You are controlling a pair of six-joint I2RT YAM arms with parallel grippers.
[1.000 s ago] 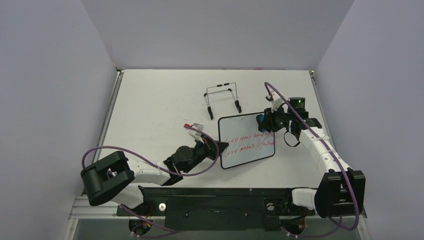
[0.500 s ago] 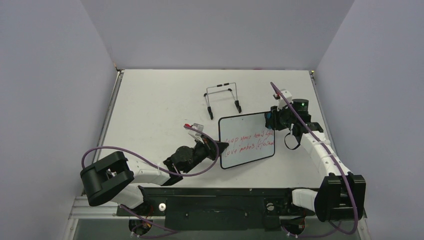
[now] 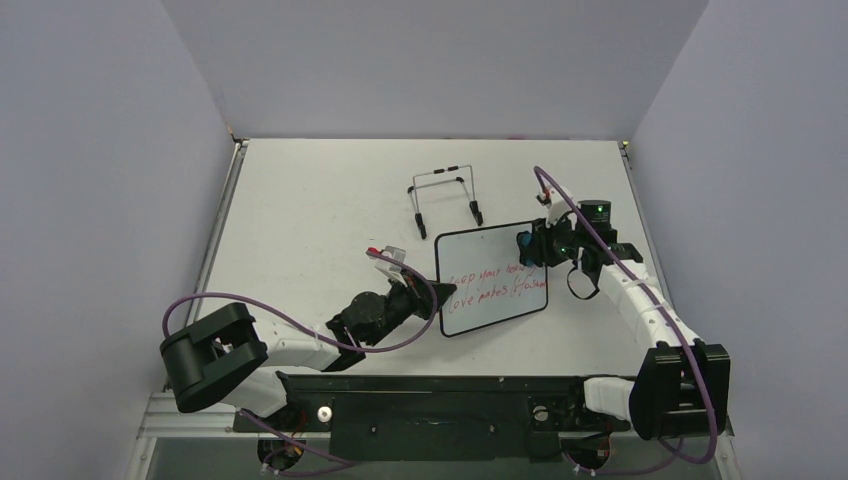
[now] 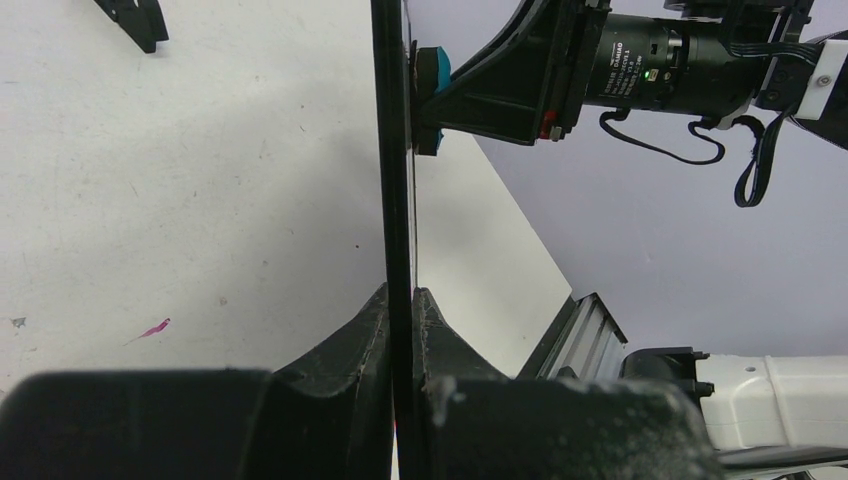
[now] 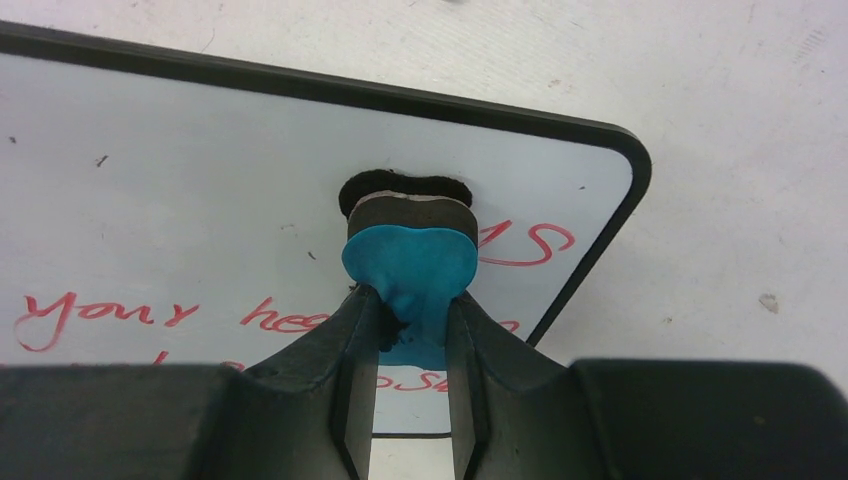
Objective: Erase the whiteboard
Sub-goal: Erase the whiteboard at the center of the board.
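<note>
Since half a second ago my right gripper has slid back toward 9 o'clock, still at the 2 o'clock corner of the whiteboard. Its fingers are clamped on the blue eraser, which presses the board face amid the red writing. My left gripper pinches the board's 9 o'clock edge. The board's long axis runs 9 to 3 o'clock above the table, with the wire stand at its 11.
</note>
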